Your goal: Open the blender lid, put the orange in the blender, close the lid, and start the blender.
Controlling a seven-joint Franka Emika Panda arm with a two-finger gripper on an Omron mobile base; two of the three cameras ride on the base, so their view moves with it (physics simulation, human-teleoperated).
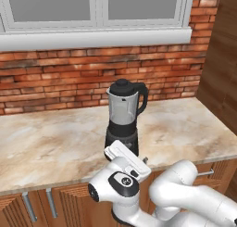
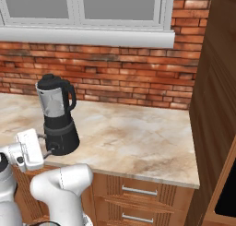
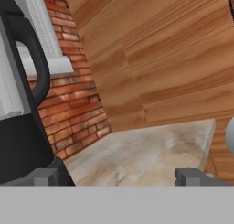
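Though unlabelled, blender [image 1: 123,121] w/ lid [image 1: 123,87] on, end effector [image 3: 119,176] released beside base.

A red brick wall [image 1: 55,78] runs across the middle of the frame, with a white-framed window [image 1: 95,8] and pale sill [image 1: 92,37] along the top. Below lies a beige marbled worktop [image 2: 138,142] over wooden drawers with metal handles [image 2: 136,190]. A tall wooden cabinet [image 2: 214,105] fills the right edge.

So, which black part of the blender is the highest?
The blender lid, the round cap with a knob on the clear jar's rim; the handle and base sit lower.
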